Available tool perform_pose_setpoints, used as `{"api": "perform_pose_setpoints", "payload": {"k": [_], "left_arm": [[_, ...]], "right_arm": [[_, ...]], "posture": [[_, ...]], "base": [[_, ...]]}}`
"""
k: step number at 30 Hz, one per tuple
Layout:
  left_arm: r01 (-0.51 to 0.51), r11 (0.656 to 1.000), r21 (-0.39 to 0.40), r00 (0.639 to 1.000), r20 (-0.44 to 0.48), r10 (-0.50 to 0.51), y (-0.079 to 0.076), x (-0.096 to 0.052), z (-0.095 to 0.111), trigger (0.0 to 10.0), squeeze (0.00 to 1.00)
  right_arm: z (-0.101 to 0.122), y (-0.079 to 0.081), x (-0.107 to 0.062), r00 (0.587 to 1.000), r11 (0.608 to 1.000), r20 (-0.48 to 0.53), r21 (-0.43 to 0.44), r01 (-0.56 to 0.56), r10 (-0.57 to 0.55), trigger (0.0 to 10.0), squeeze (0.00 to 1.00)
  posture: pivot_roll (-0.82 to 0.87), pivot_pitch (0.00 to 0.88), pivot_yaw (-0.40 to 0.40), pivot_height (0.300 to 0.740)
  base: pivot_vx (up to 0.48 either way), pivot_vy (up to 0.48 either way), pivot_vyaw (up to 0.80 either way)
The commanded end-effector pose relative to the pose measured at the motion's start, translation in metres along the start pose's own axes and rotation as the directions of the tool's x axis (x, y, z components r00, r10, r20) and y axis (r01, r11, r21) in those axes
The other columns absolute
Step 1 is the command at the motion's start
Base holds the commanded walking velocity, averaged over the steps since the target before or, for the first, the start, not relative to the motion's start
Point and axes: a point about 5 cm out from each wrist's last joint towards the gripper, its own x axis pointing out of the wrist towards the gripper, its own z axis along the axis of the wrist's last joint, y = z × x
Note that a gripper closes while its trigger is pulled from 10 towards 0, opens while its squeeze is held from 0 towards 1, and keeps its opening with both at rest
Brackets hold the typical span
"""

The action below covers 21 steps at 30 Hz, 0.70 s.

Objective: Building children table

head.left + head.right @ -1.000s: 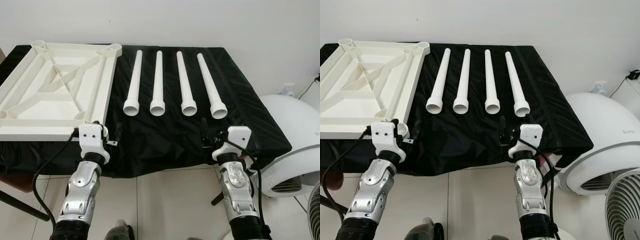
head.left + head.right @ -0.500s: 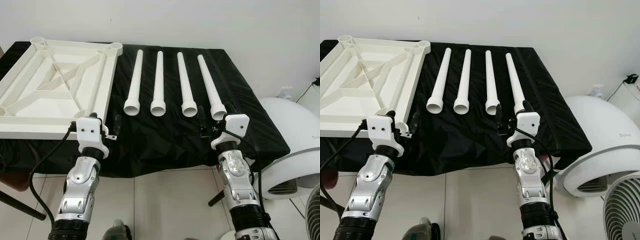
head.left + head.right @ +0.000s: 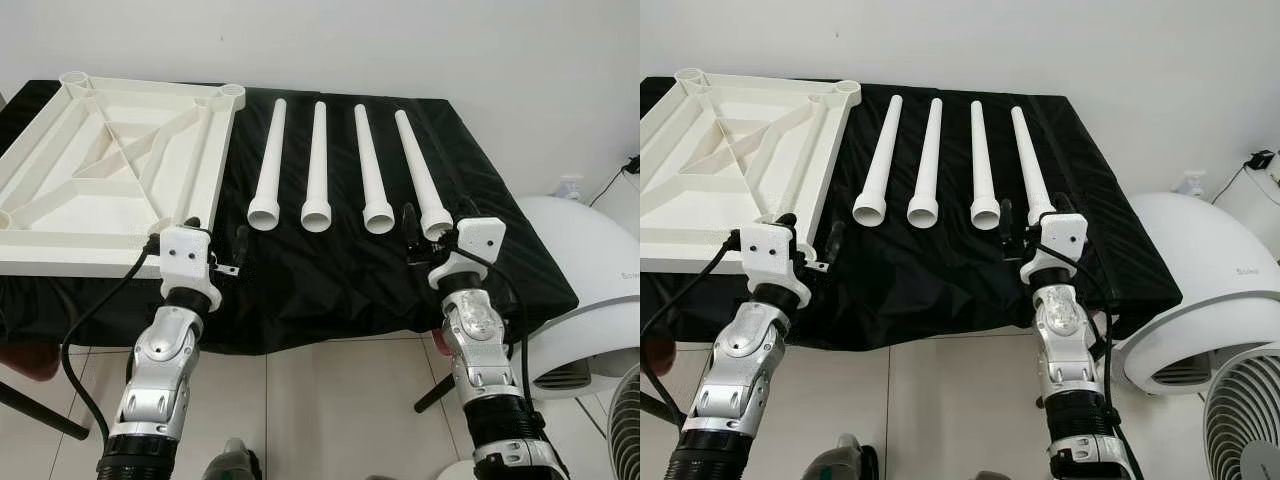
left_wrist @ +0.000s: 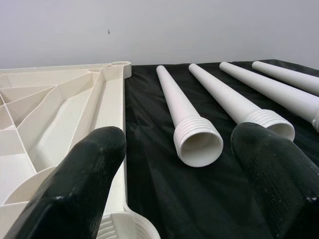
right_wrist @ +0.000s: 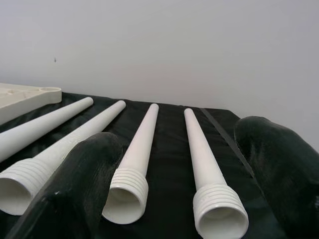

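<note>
Behind right gripper (image 3: 423, 229) — fourth leg's (image 3: 418, 184) mouth, hidden.
</note>
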Motion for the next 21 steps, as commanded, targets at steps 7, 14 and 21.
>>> {"api": "perform_pose_setpoints", "payload": {"k": [7,14,21], "left_arm": [[-0.015,1.0,0.012,1.0,0.012,0.015,0.0,0.005,0.006,10.0,0.0],[0.011,1.0,0.024,1.0,0.018,-0.012,-0.003,0.007,0.01,10.0,0.0],[0.141,0.989,0.043,0.99,0.013,-0.142,-0.018,0.012,0.017,10.0,0.0]], "right_arm": [[-0.002,-0.004,0.001,1.0,1.0,-0.016,-0.004,0.024,-0.024,10.0,0.0],[-0.005,-0.009,0.003,0.998,0.999,-0.028,-0.016,0.052,-0.053,10.0,0.0],[-0.004,-0.028,0.023,0.988,0.989,-0.058,-0.027,0.143,-0.144,10.0,0.0]], "posture": [[0.06,0.0,-0.044,0.74],[0.06,0.002,-0.043,0.74],[0.06,0.021,-0.04,0.74]], "base": [[0.0,0.0,0.0],[0.0,0.0,0.0],[0.0,0.0,0.0]]}}
